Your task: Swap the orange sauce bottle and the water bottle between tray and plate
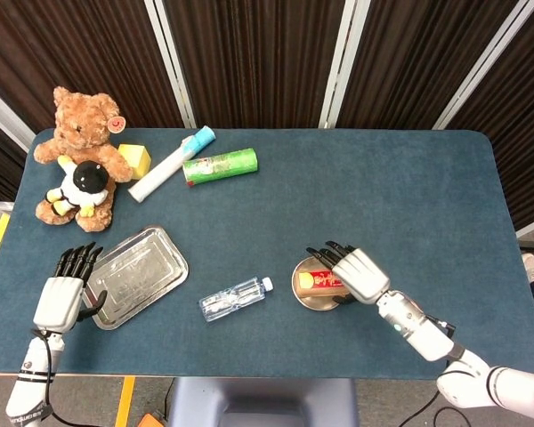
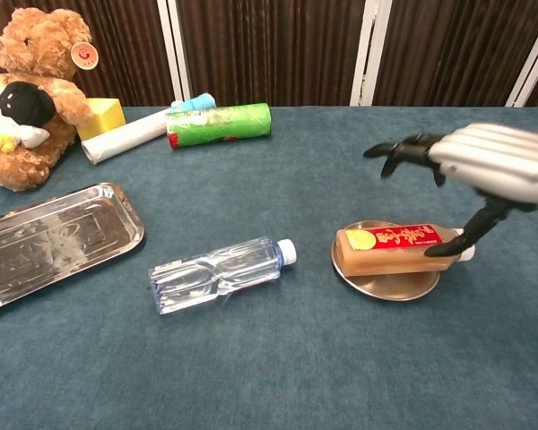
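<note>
The orange sauce bottle [image 2: 390, 248] with a red label lies on its side on the small round metal plate [image 2: 377, 281], also seen from above as the sauce bottle [image 1: 315, 280] on the plate [image 1: 304, 296]. My right hand [image 2: 493, 166] hovers above and to the right of it, fingers spread and holding nothing; in the head view the right hand [image 1: 360, 274] overlaps the plate's right side. The clear water bottle [image 2: 217, 273] lies on the table between the tray [image 2: 54, 240] and the plate. My left hand [image 1: 60, 298] hovers open just left of the tray [image 1: 138, 276].
At the back left sit a teddy bear [image 1: 80, 147] with a black-and-white plush, a yellow block [image 1: 135, 160], a white roll [image 1: 169, 165] and a green canister [image 1: 220, 165]. The table's front edge lies close below both hands.
</note>
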